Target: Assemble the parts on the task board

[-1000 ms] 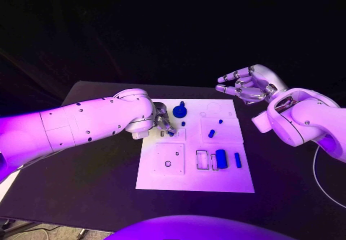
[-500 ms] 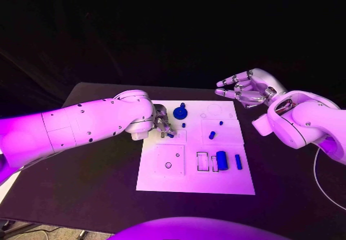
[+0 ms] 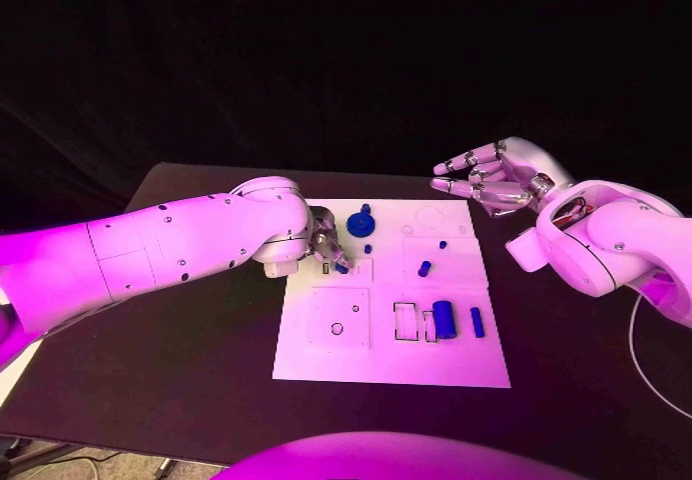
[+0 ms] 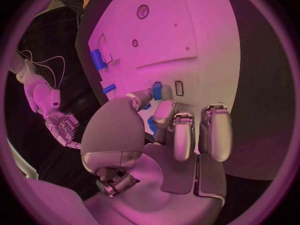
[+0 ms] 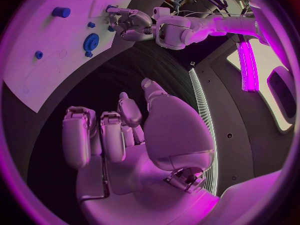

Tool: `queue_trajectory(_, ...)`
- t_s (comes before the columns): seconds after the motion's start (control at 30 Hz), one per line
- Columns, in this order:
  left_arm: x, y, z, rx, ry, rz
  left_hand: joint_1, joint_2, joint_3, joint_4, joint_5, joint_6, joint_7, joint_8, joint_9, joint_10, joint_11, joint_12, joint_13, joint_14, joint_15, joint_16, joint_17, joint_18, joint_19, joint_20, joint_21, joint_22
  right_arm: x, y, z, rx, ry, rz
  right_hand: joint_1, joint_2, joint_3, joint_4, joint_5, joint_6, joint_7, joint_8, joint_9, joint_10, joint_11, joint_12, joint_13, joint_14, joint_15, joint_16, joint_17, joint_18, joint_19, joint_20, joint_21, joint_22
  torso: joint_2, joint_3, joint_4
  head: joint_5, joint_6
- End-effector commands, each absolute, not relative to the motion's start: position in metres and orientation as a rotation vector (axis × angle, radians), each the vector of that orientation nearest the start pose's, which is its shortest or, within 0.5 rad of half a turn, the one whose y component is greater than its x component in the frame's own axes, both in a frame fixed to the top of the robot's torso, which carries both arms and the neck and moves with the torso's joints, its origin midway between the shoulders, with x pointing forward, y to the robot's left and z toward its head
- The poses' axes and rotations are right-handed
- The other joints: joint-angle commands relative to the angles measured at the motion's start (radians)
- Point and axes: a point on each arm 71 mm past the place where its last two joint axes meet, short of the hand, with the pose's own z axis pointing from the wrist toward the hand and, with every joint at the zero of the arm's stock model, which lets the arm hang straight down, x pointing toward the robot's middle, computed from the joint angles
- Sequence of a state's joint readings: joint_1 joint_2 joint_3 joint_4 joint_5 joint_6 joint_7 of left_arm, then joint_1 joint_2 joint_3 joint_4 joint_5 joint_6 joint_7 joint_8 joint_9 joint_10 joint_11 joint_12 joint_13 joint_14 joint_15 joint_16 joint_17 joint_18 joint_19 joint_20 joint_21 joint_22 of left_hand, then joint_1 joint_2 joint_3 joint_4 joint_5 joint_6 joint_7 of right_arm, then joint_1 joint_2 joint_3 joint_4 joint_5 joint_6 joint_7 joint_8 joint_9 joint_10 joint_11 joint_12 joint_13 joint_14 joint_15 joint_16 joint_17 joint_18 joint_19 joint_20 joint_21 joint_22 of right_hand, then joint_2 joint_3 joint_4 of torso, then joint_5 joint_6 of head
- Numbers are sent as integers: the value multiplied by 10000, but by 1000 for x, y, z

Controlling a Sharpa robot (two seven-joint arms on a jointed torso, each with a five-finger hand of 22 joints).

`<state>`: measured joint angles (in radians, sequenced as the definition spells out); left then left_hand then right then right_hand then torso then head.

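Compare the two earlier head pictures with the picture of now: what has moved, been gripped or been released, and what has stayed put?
Little has changed. The left hand still pinches a small blue part over the task board. The right hand, empty with fingers apart, stayed beyond the board's far right corner. The other blue parts stayed put.

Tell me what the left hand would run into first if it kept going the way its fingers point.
Probably the small blue part at its fingertips, with the white task board beneath. The left hand seems to pinch that part already, though depth is unclear.
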<state>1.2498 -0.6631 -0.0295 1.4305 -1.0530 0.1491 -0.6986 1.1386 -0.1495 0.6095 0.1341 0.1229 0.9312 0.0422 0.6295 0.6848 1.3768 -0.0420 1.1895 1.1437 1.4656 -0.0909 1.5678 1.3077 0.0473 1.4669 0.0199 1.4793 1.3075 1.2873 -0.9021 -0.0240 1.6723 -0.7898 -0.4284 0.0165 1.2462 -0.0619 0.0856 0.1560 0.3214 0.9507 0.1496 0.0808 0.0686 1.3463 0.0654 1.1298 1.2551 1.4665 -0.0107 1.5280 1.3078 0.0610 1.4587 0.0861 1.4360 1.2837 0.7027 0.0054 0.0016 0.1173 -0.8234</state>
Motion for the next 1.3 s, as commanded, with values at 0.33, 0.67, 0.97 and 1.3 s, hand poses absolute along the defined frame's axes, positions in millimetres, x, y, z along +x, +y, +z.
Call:
queue_trajectory(0.33, 495, 161, -215, -2022, 24091, -1728, -652, 135, -724, -97, 7, 533, -256, -42, -58, 143, -66, 153, 132, 1051, -77, 30, 2631, -149, 359, -60, 98, 1292, 473, -192, -126, 4014, 16097, 10980, -110, -20, -70, 20, 61, 25, 2, 34, 6, -81, -40, -68, -43, 865, -48, -57, 1881, -20, -54, 4, -37, -15, -3, 8, -12, -4, -41)
queue_trajectory(0.67, 498, 160, -215, -2082, 24078, -1662, -876, 282, -1166, 108, 9, 659, -276, -81, -78, 211, -80, 217, 212, 1051, -86, 30, 2631, -167, 398, -68, 138, 1369, 473, -192, -126, 4036, 16092, 10960, -120, -17, -80, 30, 66, 23, 2, 33, 5, -111, -38, -117, -79, 860, -47, -71, 1861, -16, -61, 4, -46, -31, 1, 5, -5, -58, -49)
queue_trajectory(0.97, 501, 164, -216, -2282, 24032, -1489, -1115, 343, -1842, 352, 0, 739, -282, -115, -78, 222, -85, 187, 199, 1051, -92, 30, 2631, -171, 409, -73, 142, 1394, 473, -193, -126, 4059, 16102, 10933, -133, -12, -99, 45, 74, 20, 3, 31, 5, -139, -36, -158, -109, 850, -46, -98, 1821, -8, -80, 6, -67, -73, -6, 3, -1, -76, -29)
queue_trajectory(1.3, 502, 167, -216, -2351, 23929, -1544, -1617, 78, -3677, 1062, -387, 783, -291, -150, -49, 200, -90, 95, 120, 1051, -108, 30, 2631, -171, 417, -92, 134, 1413, 473, -193, -126, 4053, 16104, 10929, -167, -12, -154, 81, 84, 10, 9, 25, 5, -186, -32, -219, -154, 831, -42, -147, 1751, 10, -123, 10, -115, -162, 4, -8, -3, -108, 3)
